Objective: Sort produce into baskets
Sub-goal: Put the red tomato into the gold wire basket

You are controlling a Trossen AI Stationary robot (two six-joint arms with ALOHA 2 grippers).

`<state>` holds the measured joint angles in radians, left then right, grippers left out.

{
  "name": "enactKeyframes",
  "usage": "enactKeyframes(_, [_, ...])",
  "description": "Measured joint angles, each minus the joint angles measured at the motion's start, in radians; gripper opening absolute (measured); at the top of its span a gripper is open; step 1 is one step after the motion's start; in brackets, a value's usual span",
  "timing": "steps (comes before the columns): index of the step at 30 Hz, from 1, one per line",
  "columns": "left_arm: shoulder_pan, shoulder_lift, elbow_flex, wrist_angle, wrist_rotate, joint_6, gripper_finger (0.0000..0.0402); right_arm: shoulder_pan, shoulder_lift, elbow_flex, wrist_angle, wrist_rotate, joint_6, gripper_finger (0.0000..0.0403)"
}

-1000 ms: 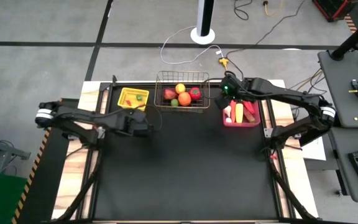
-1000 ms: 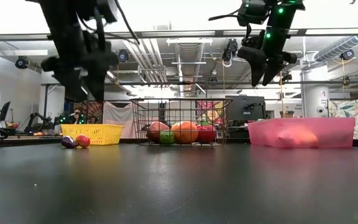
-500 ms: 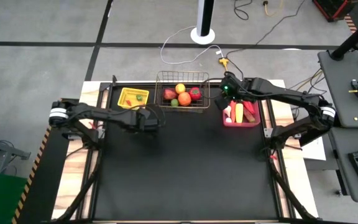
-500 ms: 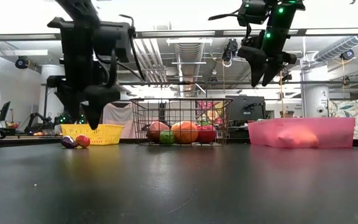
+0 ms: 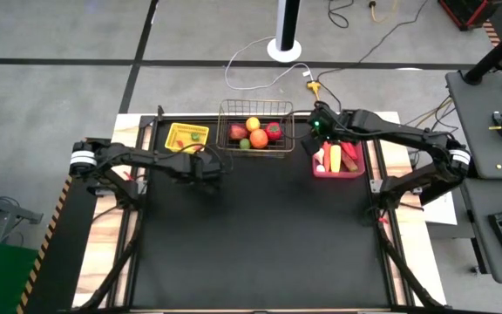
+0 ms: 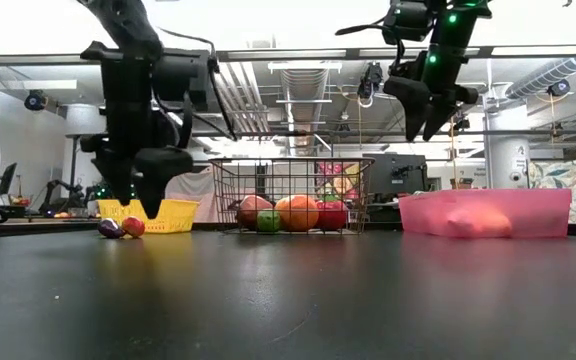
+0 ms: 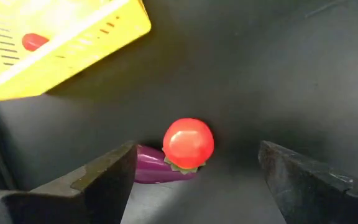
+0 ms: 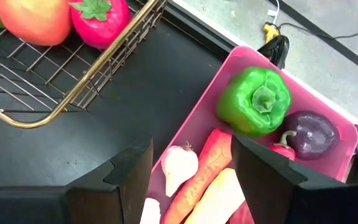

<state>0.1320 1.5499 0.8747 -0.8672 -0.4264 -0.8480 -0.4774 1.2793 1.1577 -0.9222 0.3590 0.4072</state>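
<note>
Red, round tomato [image 7: 189, 143] touches a purple eggplant [image 7: 157, 172] beneath spread left gripper [image 7: 197, 177].

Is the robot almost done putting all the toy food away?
Nearly. The wire basket, pink bin and yellow tray already hold produce. The open left gripper hangs over a red tomato and a purple eggplant on the table; those look like the last. The right gripper hangs empty over the pink bin.
</note>
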Motion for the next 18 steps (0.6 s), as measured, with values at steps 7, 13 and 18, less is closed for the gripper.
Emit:
enactKeyframes(7, [0.017, -0.002, -0.061, 0.06, 0.032, 0.002, 0.0308, 0.0, 0.0, -0.008, 0.0, 0.0, 0.0, 0.021])
enactKeyframes(13, [0.028, -0.002, -0.087, 0.103, 0.053, 0.009, 0.0282, 0.0, 0.0, -0.008, 0.001, 0.0, 0.0, 0.021])
enactKeyframes(18, [0.034, -0.002, -0.098, 0.121, 0.051, 0.031, 0.0272, 0.0, 0.0, -0.008, 0.002, 0.0, 0.001, 0.021])
